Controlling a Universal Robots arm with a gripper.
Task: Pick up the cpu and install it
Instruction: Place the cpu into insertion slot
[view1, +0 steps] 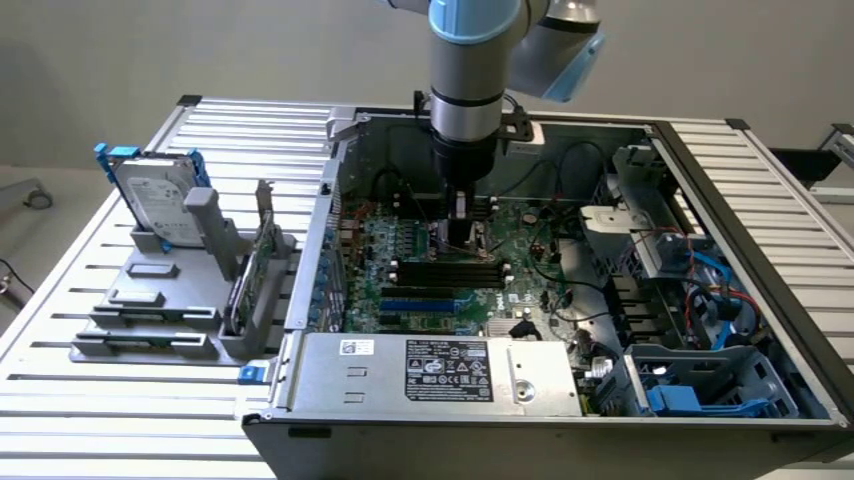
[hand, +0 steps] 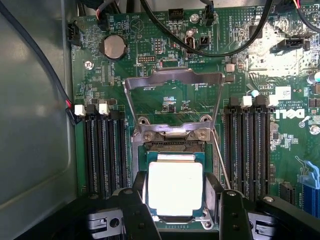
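Between the fingers (hand: 137, 212), clamped on its two sides, the cpu (hand: 175, 187) sits at the open socket (hand: 172, 146). Above it, the gripper (hand: 178, 200) points straight down from the upright arm (view1: 467, 80) inside the computer case (view1: 534, 445).

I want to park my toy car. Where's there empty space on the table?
Bare slats of the table in front of the grey rack, and at the exterior view's right of the computer case. Inside the case it's crowded: motherboard, power supply, the gripper.
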